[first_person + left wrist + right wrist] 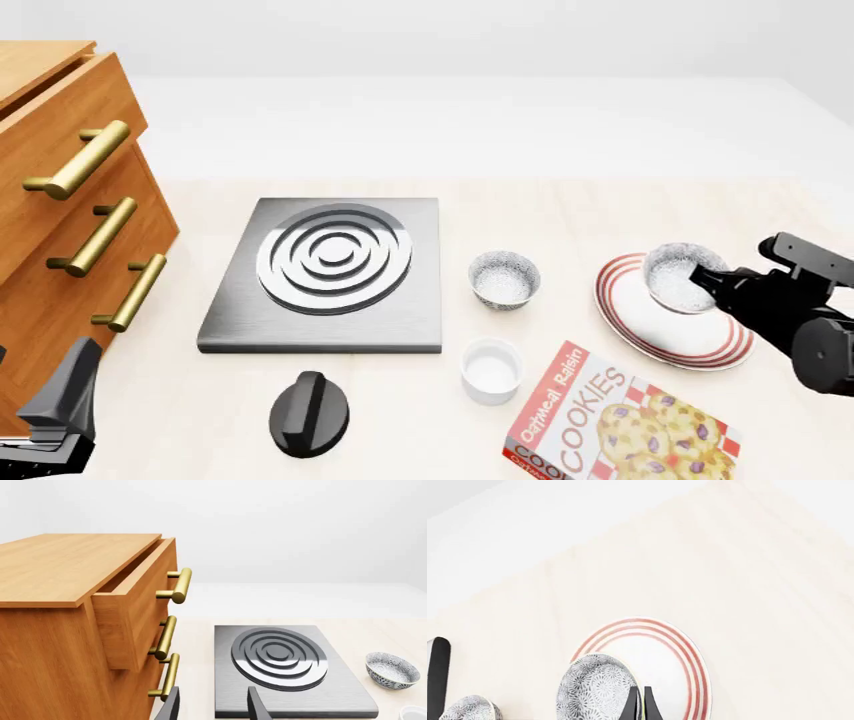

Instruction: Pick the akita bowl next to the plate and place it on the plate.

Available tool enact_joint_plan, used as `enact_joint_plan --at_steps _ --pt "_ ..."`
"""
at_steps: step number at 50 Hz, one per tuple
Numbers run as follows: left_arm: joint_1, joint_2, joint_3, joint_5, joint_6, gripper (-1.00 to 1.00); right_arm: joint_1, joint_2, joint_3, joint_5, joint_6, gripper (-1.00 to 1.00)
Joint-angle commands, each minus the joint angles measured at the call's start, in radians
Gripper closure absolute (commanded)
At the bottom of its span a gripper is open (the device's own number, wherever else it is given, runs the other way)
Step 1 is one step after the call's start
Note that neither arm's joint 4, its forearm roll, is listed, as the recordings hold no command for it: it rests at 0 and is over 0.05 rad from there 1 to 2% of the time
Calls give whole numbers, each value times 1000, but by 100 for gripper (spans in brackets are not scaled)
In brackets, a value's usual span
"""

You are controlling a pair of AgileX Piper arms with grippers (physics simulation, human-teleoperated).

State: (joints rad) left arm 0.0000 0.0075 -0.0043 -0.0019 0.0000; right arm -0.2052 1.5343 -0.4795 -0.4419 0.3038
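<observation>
Front view: two akita bowls [682, 276] [505, 279], one plate [627, 316], right jaws gripping one bowl, left parted

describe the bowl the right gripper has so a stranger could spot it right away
Find the red-ringed plate at the table's right, just beyond the cookie box. The bowl is over the plate's far part, pinched by its rim in the right gripper. Its twin sits alone on the table, left of the plate, and the ramekin is plain white.

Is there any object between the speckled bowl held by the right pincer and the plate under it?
No. The right pincer grips the grey-speckled akita bowl directly over the bare white red-ringed plate.
</observation>
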Motion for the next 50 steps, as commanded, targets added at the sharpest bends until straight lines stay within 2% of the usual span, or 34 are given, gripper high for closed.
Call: enact_joint_plan --at_steps 1,30,50 --pt "0 0 0 0 0 -100 1 25 -6 -18 -13 100" --pt "0 0 0 0 0 -100 4 125 -3 -76 -44 100" --pt "0 0 0 0 0 -100 6 141 0 -85 -48 100"
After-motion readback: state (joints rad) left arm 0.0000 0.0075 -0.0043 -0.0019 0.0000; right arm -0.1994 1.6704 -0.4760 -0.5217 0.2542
